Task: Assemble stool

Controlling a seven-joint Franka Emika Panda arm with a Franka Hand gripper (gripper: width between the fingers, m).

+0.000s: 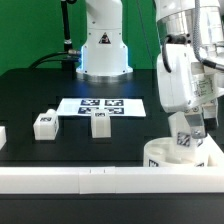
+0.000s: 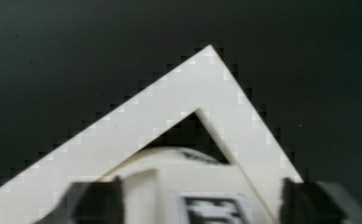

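The tool [image 1: 188, 132] hangs right over the round seat [image 1: 162, 155] with one leg [image 1: 188, 141] upright between its two fingers, but I cannot tell if they are pinching the leg or only standing beside it. The seat sits tucked into the corner of the white rails [image 1: 60, 178], I think so it cannot slide while a leg goes in. A second leg [image 1: 44, 123] and a third leg [image 1: 99, 122] wait on the black tabletop [image 1: 30, 90] near the marker board [image 1: 100, 105].
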